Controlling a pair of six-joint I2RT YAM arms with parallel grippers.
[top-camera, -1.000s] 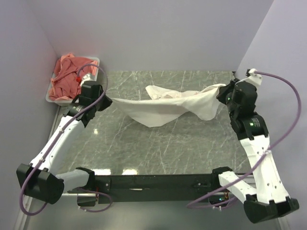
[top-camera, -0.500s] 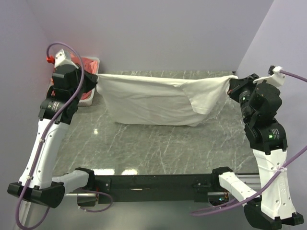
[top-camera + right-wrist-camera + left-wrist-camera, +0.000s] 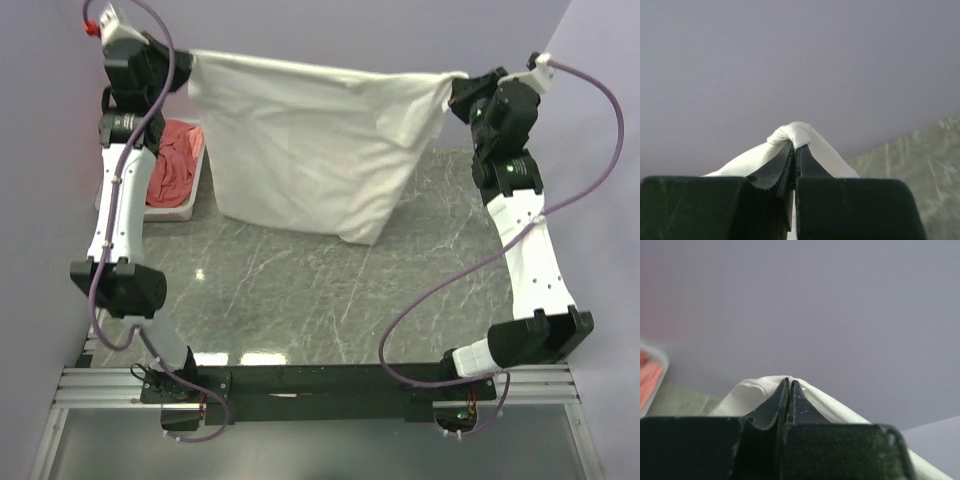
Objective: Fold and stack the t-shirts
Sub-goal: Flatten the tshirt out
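A white t-shirt point(image 3: 310, 150) hangs spread like a sheet high over the back of the table, held by its two top corners; no print shows on this side. My left gripper point(image 3: 186, 62) is shut on its left corner, and the cloth point(image 3: 755, 390) wraps round the closed tips point(image 3: 789, 382). My right gripper point(image 3: 458, 82) is shut on the right corner, a bunched white knot point(image 3: 795, 134) poking above its tips point(image 3: 793, 145). Its lower hem reaches down to the table. Salmon-pink t-shirts point(image 3: 175, 165) lie crumpled in the tub at the left.
The white plastic tub point(image 3: 192, 200) stands at the back left corner by the left wall. The grey marble table point(image 3: 330, 300) stretches in front of the hanging shirt. Purple walls close in the back and both sides. Both arms reach high and far back.
Both grippers have risen and moved apart, lifting the white t-shirt from a slack drape low over the table to a taut hanging sheet. The left arm swung up past the tub.
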